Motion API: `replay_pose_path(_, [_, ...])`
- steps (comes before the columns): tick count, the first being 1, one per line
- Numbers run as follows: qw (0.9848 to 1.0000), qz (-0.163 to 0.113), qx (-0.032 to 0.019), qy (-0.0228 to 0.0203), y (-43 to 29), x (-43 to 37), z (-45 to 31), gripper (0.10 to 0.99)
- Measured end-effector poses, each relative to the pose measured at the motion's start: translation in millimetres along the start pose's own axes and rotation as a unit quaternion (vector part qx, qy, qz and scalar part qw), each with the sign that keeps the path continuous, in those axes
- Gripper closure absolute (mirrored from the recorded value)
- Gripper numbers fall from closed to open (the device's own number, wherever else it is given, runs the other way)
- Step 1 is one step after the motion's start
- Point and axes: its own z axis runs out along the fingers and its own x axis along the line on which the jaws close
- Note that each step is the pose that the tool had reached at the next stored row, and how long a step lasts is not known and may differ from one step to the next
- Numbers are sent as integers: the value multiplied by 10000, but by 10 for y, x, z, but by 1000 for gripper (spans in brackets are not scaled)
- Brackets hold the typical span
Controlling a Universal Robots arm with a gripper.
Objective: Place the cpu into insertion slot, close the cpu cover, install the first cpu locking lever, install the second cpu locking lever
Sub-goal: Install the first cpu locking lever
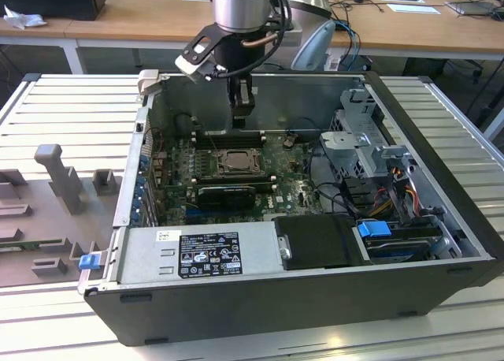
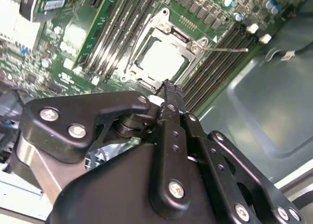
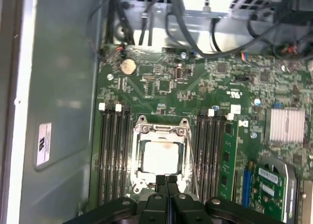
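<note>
Gripper: the gripper point(image 3: 165, 180) hangs just above one edge of the socket, inside the open computer case point(image 1: 260, 298). Its fingers point(image 3: 159, 181) are pressed together with nothing between them.
CPU: the cpu point(image 3: 160, 158) lies flat in the insertion slot point(image 3: 137, 185) on the green motherboard point(image 3: 161, 87), its pale top showing.
Cover: the cpu cover point(image 3: 161, 130) appears to lie down over the chip, framing it on all 4 sides.
Lever: 1 thin wire locking lever point(image 3: 192, 160) runs along the socket's side, next to the memory slots point(image 3: 210, 150). It seems to stand off the frame rather than sit latched — whether the other lever is latched I cannot tell.
Handling, chip: probably light, rigid and fragile. Its flat top is safe to press, but the contacts beneath would not forgive sliding or tilting.
Handling, cover: thin stiff sheet metal on a hinge, best pushed on its frame bars and never through the opening.
Handling, lever: springy round wire, likely slippery under closed fingertips. Its bent free end gives the surest purchase.
Progress: by my reading the chip is seated and the cover is down, with the levers not yet locked.
</note>
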Motion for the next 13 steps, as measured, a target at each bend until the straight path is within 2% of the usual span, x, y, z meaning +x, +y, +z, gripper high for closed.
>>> replay_pose_path(2, [9997,-261,0,7,0,0,1,980])
replay_pose_path(3, [9988,-482,-1,14,0,0,2,980])
replay_pose_path(6, [9974,-718,-1,21,-1,-1,4,980])
replay_pose_path(12, [9924,-1230,-1,36,-1,-1,5,980])
replay_pose_path(13, [9906,-1366,-1,39,-1,-1,5,980])
